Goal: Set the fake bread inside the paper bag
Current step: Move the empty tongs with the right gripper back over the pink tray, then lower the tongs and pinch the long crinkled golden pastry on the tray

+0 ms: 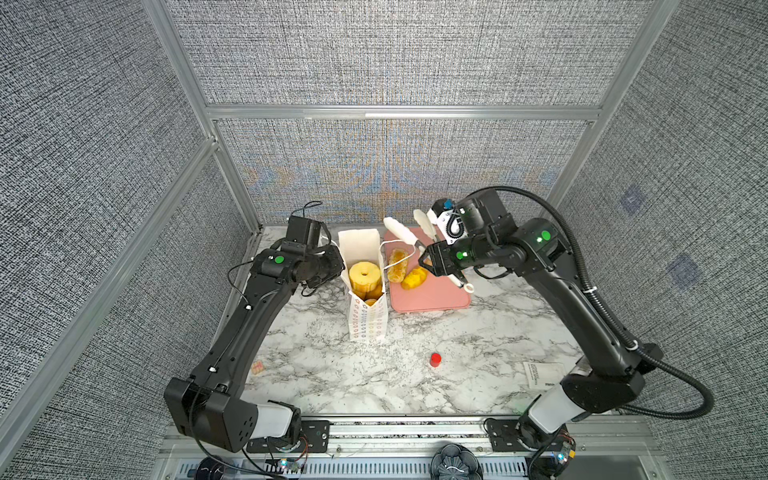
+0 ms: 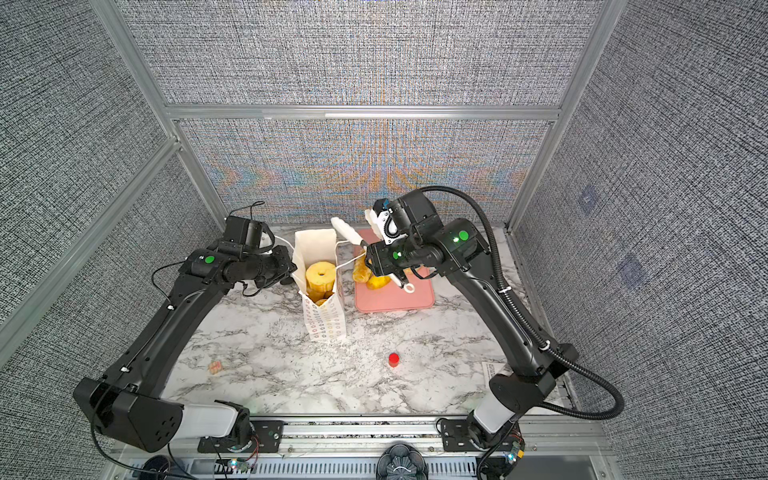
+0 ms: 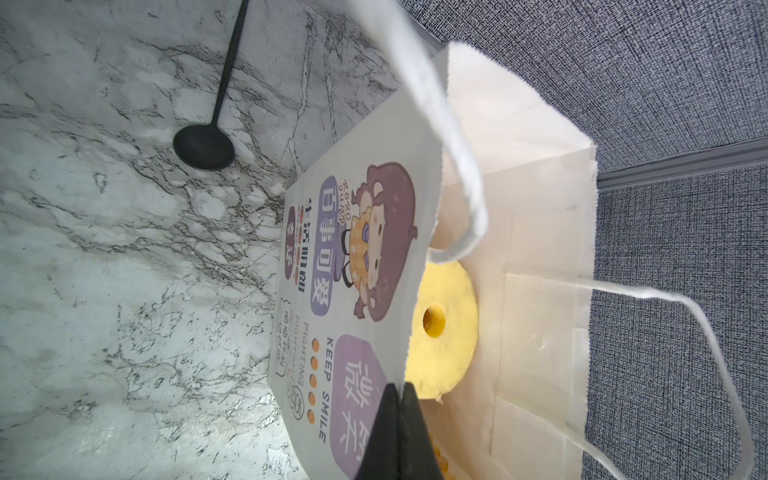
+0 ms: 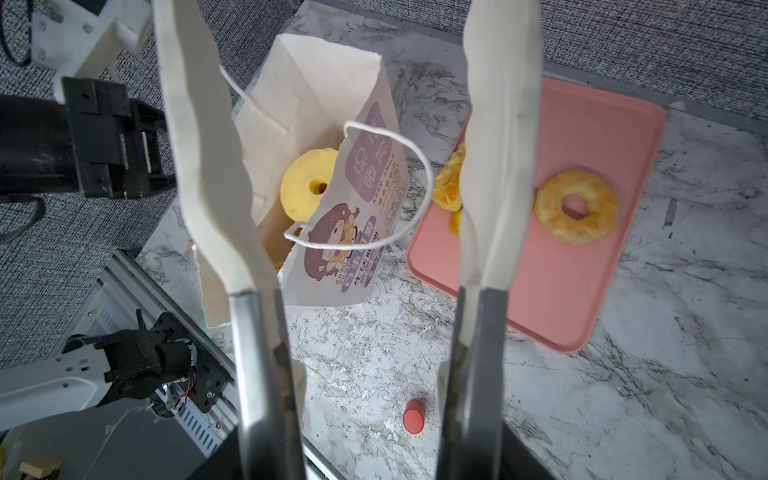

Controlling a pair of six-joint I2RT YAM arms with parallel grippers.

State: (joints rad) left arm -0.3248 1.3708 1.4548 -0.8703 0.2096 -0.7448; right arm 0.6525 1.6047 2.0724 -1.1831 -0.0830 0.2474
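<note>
The paper bag (image 1: 368, 320) (image 2: 328, 322) stands open at mid-table, and a yellow ring cake (image 1: 365, 276) (image 3: 449, 324) (image 4: 307, 185) of fake bread lies inside on top of other pieces. My left gripper (image 3: 400, 386) (image 1: 338, 262) is shut on the bag's left rim. My right gripper (image 1: 428, 257) (image 4: 374, 461) holds white-tipped tongs (image 4: 208, 166) (image 1: 399, 230). Their tips are spread with nothing between them, raised above the bag's right side and the tray. A long loaf (image 1: 397, 266), a bun (image 1: 414, 278) and a ring pastry (image 4: 577, 205) lie on the tray.
The pink tray (image 1: 432, 301) (image 4: 582, 291) lies right of the bag. A small red cylinder (image 1: 435, 359) (image 4: 414, 417) stands nearer the front. A black spoon (image 3: 203, 145) lies left of the bag. A small block (image 1: 257, 367) and a paper label (image 1: 542, 374) sit near the front corners.
</note>
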